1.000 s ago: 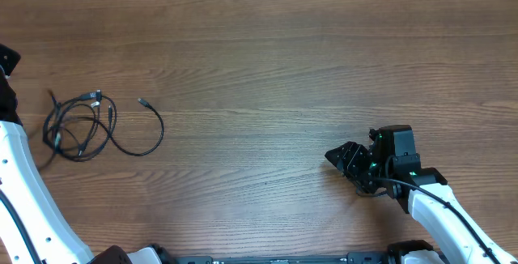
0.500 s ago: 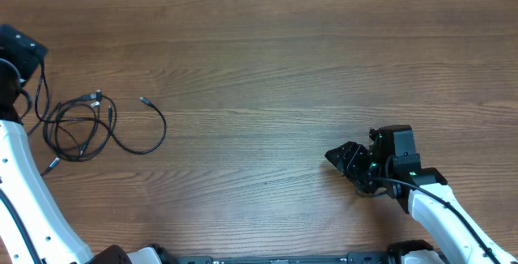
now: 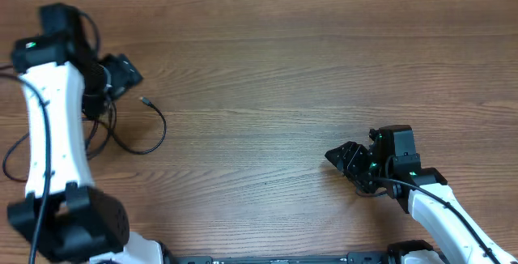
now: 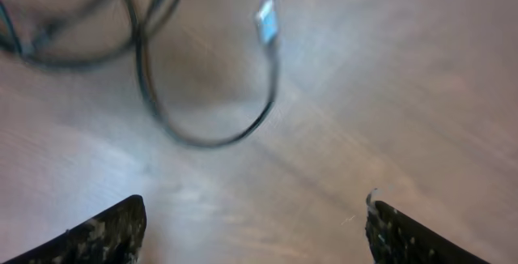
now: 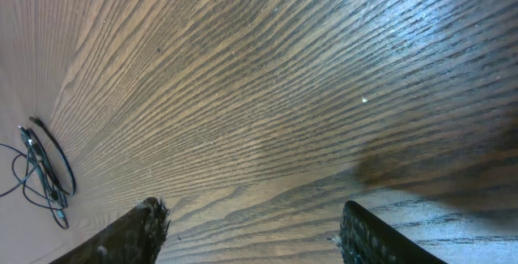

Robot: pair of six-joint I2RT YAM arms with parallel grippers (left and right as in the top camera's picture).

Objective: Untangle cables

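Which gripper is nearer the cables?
The left gripper, open right beside the cables; the right gripper is far off on the other side.

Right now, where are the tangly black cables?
Overhead view: the cables lie on the table's left side, partly hidden under the left arm, close to the open left hand.

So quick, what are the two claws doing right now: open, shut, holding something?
Left gripper: open, holding nothing; the cables lie loose on the table ahead of it.
Right gripper: open, holding nothing.
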